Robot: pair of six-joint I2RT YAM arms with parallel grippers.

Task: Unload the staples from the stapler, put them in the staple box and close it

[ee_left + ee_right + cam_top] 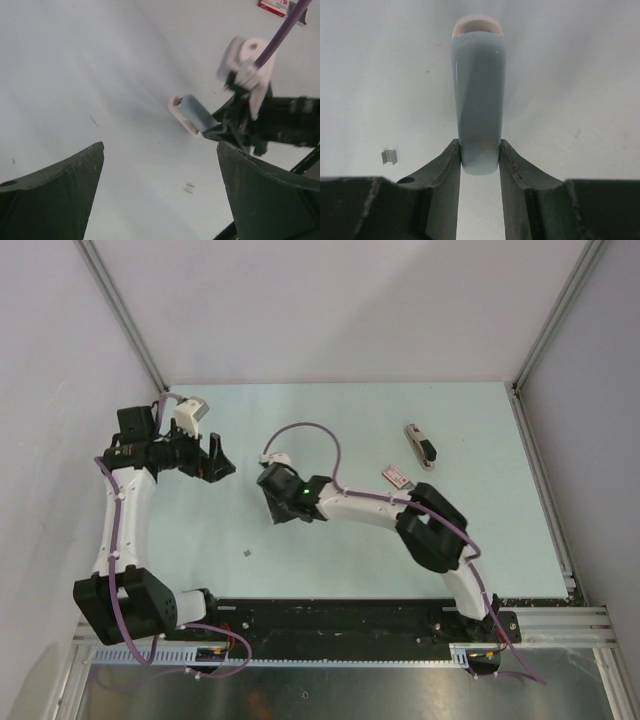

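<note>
The right fingers clamp a blue-grey stapler; the left fingers gape wide, holding nothing. One tiny grey staple lies on the pale worktop, near the stapler.

Stapler rear hidden w/in right tool grip.

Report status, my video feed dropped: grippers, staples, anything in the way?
Left gripper open, empty. Right gripper shut on stapler. One staple bit loose on table, apart from both grippers. Nothing seen in the way.
</note>
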